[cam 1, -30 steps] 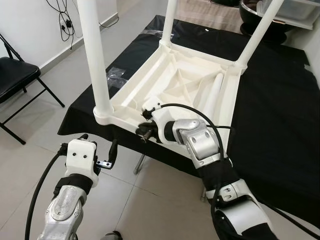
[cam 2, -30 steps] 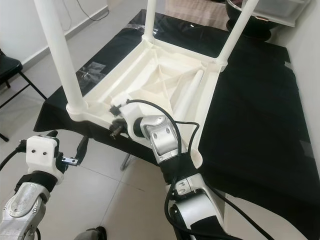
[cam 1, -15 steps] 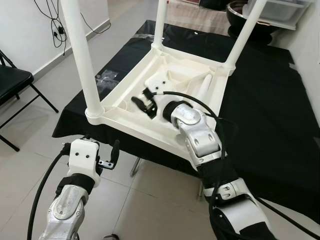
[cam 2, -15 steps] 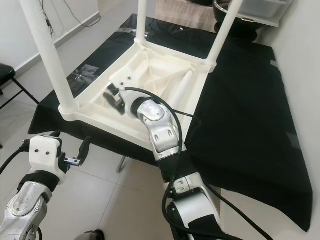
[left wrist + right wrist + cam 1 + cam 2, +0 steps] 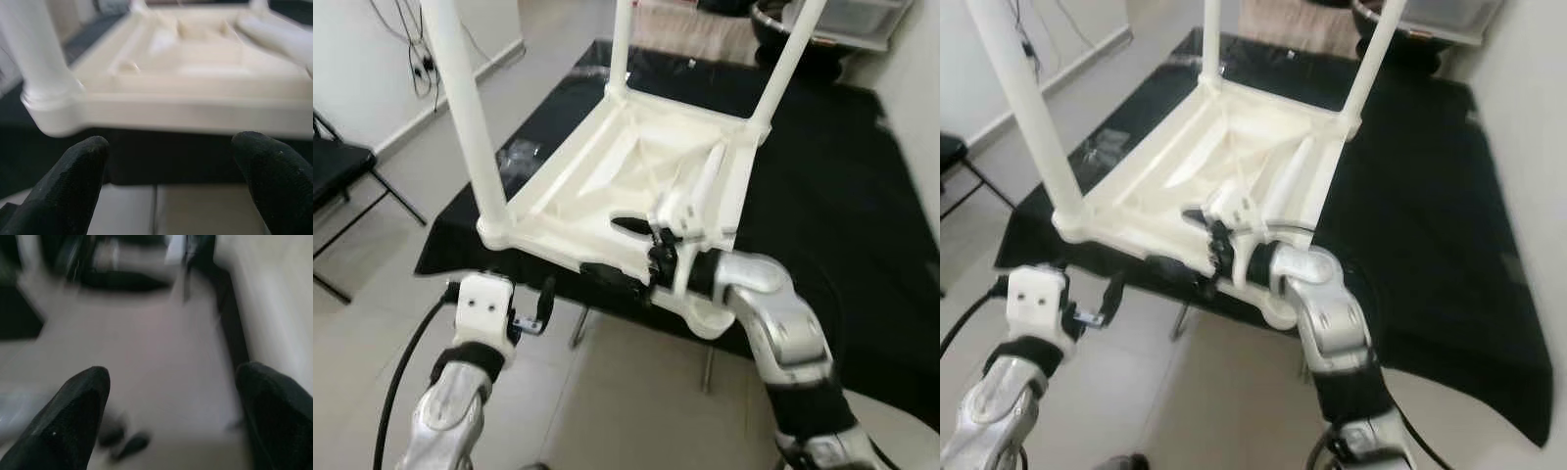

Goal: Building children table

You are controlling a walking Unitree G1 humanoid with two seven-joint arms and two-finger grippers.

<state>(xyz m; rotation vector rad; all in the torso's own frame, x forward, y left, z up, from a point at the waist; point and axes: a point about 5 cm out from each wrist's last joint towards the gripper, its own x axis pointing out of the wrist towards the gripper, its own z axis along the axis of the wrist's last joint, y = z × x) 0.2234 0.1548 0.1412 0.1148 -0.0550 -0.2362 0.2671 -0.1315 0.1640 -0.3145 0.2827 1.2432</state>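
1. An upturned white children's table (image 5: 636, 171) lies on the black-draped bench (image 5: 842, 215), three legs standing up.
2. The right end effector (image 5: 628, 255) hovers spread open over its near edge.
3. The left end effector (image 5: 171, 181) waits below, fingers apart, empty.

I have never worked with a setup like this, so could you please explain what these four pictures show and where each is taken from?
This is a humanoid robot with two silver arms, each ending in two black fingers. The two wide pictures come from cameras on its head, looking down. A white children's table lies upside down on a black cloth, three legs standing up and a loose leg lying inside it. The right gripper reaches over the table's near edge; the left gripper hangs lower, in front of the cloth. The two close pictures come from wrist cameras, looking between open fingers. Neither gripper holds anything. A folding chair stands at the left.
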